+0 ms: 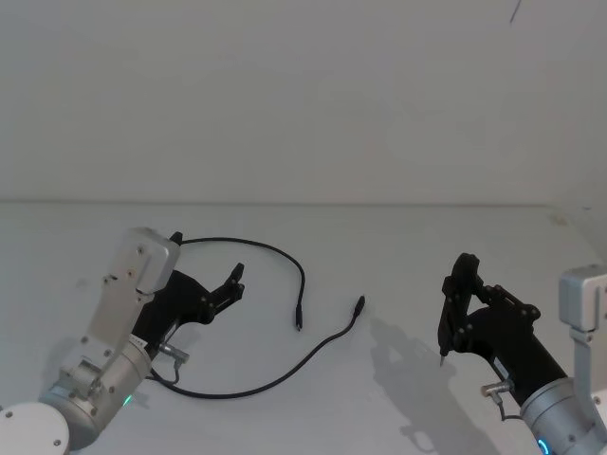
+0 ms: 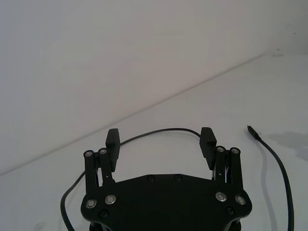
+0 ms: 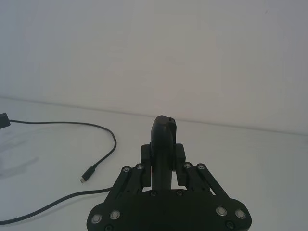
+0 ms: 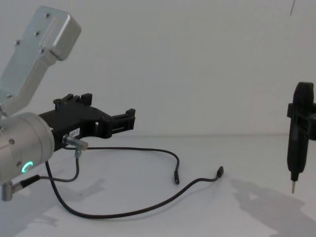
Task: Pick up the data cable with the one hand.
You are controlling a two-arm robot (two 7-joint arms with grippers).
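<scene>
The data cable (image 1: 285,254) lies on the white table in a loose loop, with one plug (image 1: 297,327) and the other plug (image 1: 359,304) near the middle. My left gripper (image 1: 230,282) hovers open just above the loop's left part, holding nothing. In the left wrist view the cable (image 2: 163,129) runs on the table past the gap between the spread fingers (image 2: 112,138). From the chest the left gripper (image 4: 111,111) is clearly above the cable (image 4: 148,150). My right gripper (image 1: 467,296) stays at the right, shut on a black pen-shaped tool (image 1: 455,294).
The pen-shaped tool (image 4: 298,131) points its thin metal tip (image 4: 292,188) down a little above the table. A short grey wire (image 4: 74,165) hangs from the left wrist. The white table (image 1: 398,246) meets a plain wall behind.
</scene>
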